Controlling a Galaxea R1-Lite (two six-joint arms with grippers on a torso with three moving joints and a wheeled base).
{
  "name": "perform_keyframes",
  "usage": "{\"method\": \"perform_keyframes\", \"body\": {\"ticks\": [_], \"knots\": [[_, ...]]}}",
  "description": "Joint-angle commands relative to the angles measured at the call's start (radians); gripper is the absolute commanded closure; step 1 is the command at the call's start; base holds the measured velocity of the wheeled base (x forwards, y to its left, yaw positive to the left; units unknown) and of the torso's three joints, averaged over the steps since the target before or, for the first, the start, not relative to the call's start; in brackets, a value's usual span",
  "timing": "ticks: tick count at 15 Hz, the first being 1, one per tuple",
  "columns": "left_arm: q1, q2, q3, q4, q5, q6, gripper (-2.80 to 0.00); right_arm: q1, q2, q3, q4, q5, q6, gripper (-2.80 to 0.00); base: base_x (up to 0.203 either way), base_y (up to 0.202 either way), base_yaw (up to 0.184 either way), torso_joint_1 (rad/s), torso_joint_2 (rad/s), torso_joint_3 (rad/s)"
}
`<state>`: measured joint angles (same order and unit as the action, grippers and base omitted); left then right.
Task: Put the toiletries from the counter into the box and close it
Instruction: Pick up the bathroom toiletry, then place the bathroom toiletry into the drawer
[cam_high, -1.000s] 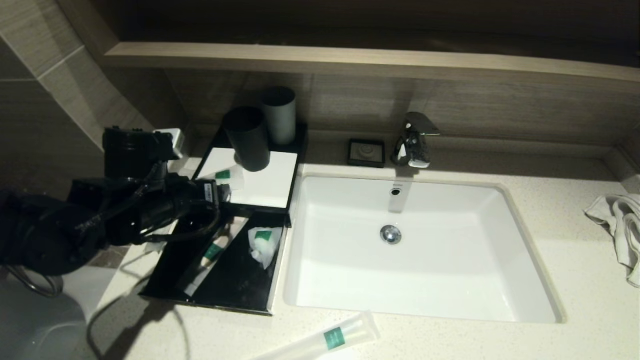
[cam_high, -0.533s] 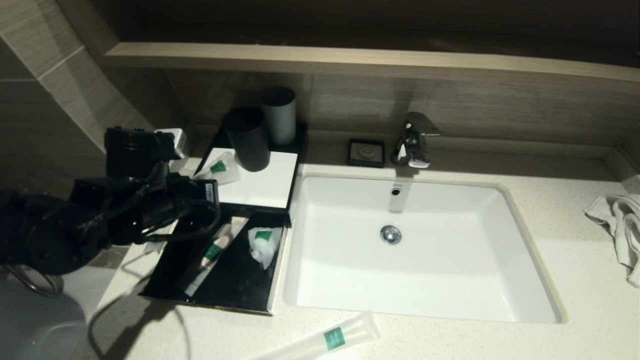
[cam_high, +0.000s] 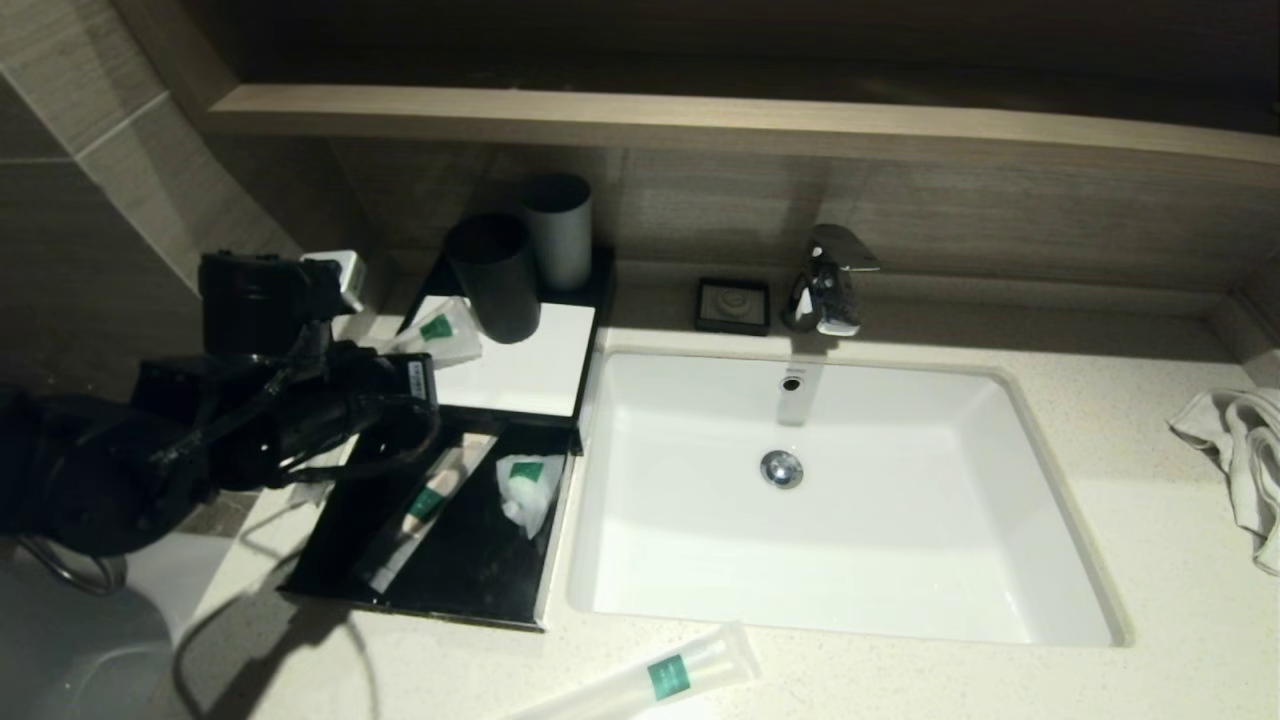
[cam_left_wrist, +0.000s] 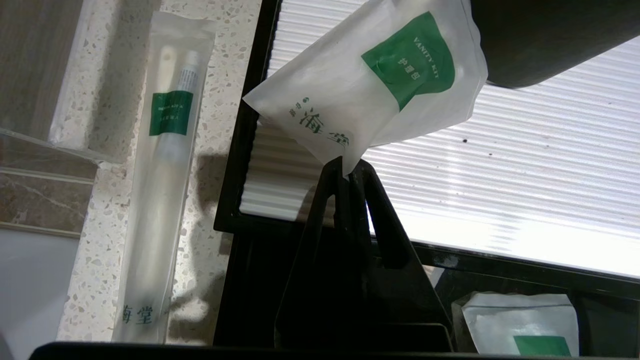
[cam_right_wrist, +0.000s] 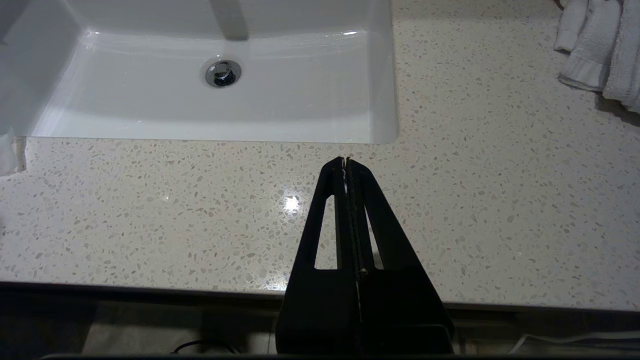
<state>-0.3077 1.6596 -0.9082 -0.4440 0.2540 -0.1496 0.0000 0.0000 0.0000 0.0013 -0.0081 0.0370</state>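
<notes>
Pouch (cam_left_wrist: 370, 90) corner in left hand (cam_left_wrist: 347, 167)

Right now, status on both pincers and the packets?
Left pincer shut on vanity kit pouch, over the box's white panel. Right pincer shut, empty, above counter. Dark cup close beside pouch.

Green-labelled pouch (cam_left_wrist: 370, 95) pinched over the box's white panel (cam_left_wrist: 500, 165), seemingly lifted.

Hotel bathroom, speckled stone counter (cam_high: 900, 680), white basin (cam_high: 840, 500), chrome tap (cam_high: 825, 280), packaged toiletries (cam_high: 655, 675)
</notes>
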Motion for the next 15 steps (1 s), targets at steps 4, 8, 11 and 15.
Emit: {"method": "perform_keyframes", "body": {"ticks": [4,8,11,15], "knots": [[-0.036,-0.116,0.036,0.04,-0.022,0.013,0.0,0.0,0.002,0.0,0.0,0.0,0.0,0.0,0.0,0.0,0.0,0.0,0.0,0.0],[-0.072,-0.252,0.108,0.147,-0.141,0.04,0.0,0.0,0.002,0.0,0.0,-0.001,0.0,0.0,0.0,0.0,0.0,0.0,0.0,0.0],[-0.102,-0.305,0.224,0.163,-0.16,0.082,0.0,0.0,0.002,0.0,-0.001,0.0,0.0,0.0,0.0,0.0,0.0,0.0,0.0,0.0],[-0.13,-0.348,0.401,0.158,-0.176,0.11,0.0,0.0,0.002,0.0,0.0,0.0,0.0,0.0,0.0,0.0,0.0,0.0,0.0,0.0]]}}
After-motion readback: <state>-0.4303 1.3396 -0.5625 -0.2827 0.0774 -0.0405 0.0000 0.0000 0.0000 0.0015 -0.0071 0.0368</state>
